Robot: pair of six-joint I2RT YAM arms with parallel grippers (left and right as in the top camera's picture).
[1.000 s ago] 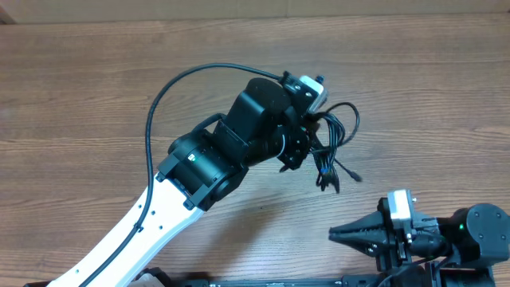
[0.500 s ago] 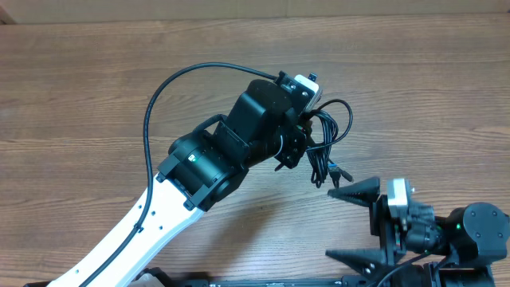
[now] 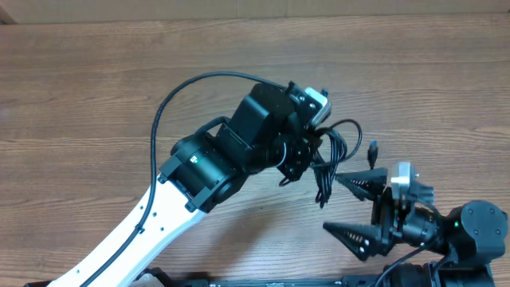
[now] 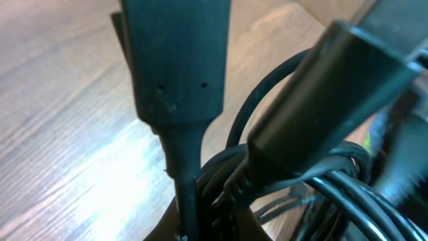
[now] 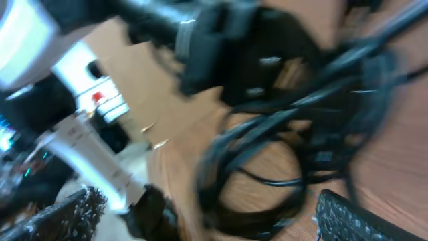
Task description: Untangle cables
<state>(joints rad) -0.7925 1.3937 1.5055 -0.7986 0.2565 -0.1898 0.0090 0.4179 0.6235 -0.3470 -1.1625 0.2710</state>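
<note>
The cables [image 3: 333, 153] are a bunch of thin black cords, hanging in loose loops high above the middle of the wooden table. My left gripper [image 3: 309, 147] is shut on the top of the bunch. In the left wrist view the cables [image 4: 321, 184] and two dark plug bodies fill the frame right at the jaws. A small plug end [image 3: 372, 149] sticks out on the right. My right gripper [image 3: 351, 210] stands open just below and right of the bunch, its upper fingertip close to the dangling cords. The blurred right wrist view shows the cables [image 5: 281, 154] looped ahead of the open fingers [image 5: 358, 217].
The left arm's thick black wire [image 3: 170, 104] arcs over the table [image 3: 96, 80] to its wrist. The left arm's black and white body crosses from the bottom left. The right arm's base [image 3: 478, 231] sits at the bottom right corner.
My right gripper has opened wide and moved up in the overhead view, close to the bunch. The left gripper with the cables has shifted slightly, and the loops have swung.
</note>
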